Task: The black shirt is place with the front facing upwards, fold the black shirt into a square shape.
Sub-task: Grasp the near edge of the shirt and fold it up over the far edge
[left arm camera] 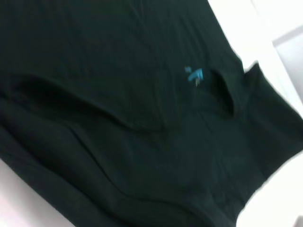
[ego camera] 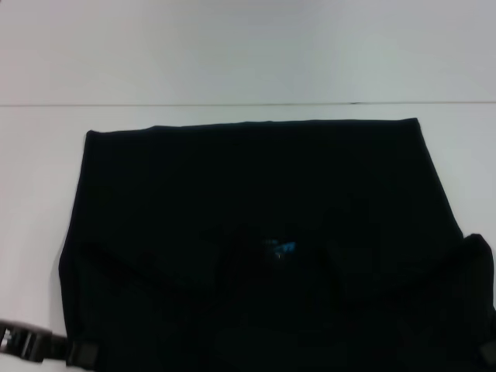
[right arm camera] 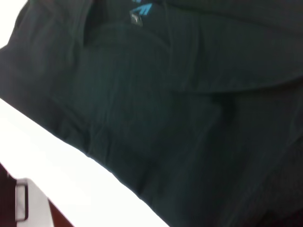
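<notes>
The black shirt (ego camera: 248,186) lies spread on the white table (ego camera: 248,54), its far edge straight and its near part running off the bottom of the head view. A small blue neck label (ego camera: 280,249) shows near the middle, with creased folds on both sides of it. Both wrist views look down on the black shirt (left arm camera: 118,118) (right arm camera: 189,118) and the blue label (left arm camera: 194,74) (right arm camera: 141,10), with no fingers showing. My left gripper (ego camera: 46,347) sits at the shirt's near left corner. Only a sliver of my right gripper (ego camera: 488,353) shows at the near right corner.
Bare white table (ego camera: 31,194) surrounds the shirt on the far side and the left. A thin seam line (ego camera: 248,104) crosses the table beyond the shirt. A table edge with a dark floor strip (right arm camera: 28,208) appears in the right wrist view.
</notes>
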`<state>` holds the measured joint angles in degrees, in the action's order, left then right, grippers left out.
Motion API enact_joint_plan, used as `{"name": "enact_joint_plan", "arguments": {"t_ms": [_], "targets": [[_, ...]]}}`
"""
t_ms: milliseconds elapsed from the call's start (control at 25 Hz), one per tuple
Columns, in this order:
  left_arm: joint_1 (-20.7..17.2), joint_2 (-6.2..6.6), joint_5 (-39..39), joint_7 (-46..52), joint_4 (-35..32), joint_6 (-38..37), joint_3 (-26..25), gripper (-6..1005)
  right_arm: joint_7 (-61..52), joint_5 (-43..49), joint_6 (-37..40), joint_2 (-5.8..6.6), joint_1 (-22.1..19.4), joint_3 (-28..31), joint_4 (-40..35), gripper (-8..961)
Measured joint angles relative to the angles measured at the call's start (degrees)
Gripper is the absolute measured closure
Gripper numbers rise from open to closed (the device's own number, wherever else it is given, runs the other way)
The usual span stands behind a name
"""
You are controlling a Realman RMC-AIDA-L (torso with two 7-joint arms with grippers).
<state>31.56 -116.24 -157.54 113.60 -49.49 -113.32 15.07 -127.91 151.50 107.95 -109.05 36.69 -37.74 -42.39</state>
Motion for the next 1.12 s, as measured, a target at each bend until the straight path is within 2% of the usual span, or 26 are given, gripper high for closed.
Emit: {"name": "enact_joint_plan", "arguments": {"t_ms": [320, 520, 640, 720, 840, 880, 920, 1040, 1120], "targets": [[0.1, -0.01, -5.8, -1.8, -0.7, -3.6, 1.0, 928, 1.9, 1.3, 0.5, -0.84, -0.3, -1.6, 0.6, 906], [0.2, -0.04, -5.6, -3.1, -0.6, -4.0, 1.0, 928, 3.4, 1.4, 0.5, -1.38, -0.6, -3.3, 2.7, 907], [0.8, -0.02, -2.9, -3.4, 0.0, -3.6, 0.6, 928, 4.4, 0.6, -0.1, -1.40, -0.6, -2.1, 4.2, 907], [1.2, 0.22, 0.4, -3.3, 0.7, -3.5, -0.5, 928, 5.5, -1.1, 0.2, -1.10, -0.7, -0.2, 5.0, 907], [2.0, 0.86, 6.0, -2.2, 2.2, -2.1, -2.8, 928, 6.8, -5.2, 1.1, 0.00, -0.8, 4.2, 6.1, 906], [2.3, 1.13, 7.7, -1.4, 2.9, -0.7, -4.0, 928, 6.9, -8.6, 1.1, 1.02, -1.0, 8.2, 6.9, 906], [2.6, 1.34, 9.2, -0.4, 3.6, 0.9, -5.1, 928, 6.9, -8.6, 1.1, 1.02, -1.0, 8.2, 6.9, 906], [3.2, 1.83, 13.9, 3.2, 5.6, 6.9, -7.5, 928, 6.1, -13.9, -0.7, 3.19, -1.2, 14.1, 10.0, 906], [3.4, 2.00, 17.2, 4.8, 6.6, 11.0, -7.9, 928, 5.0, -16.3, -3.6, 3.91, -1.4, 17.2, 11.9, 907]]}}
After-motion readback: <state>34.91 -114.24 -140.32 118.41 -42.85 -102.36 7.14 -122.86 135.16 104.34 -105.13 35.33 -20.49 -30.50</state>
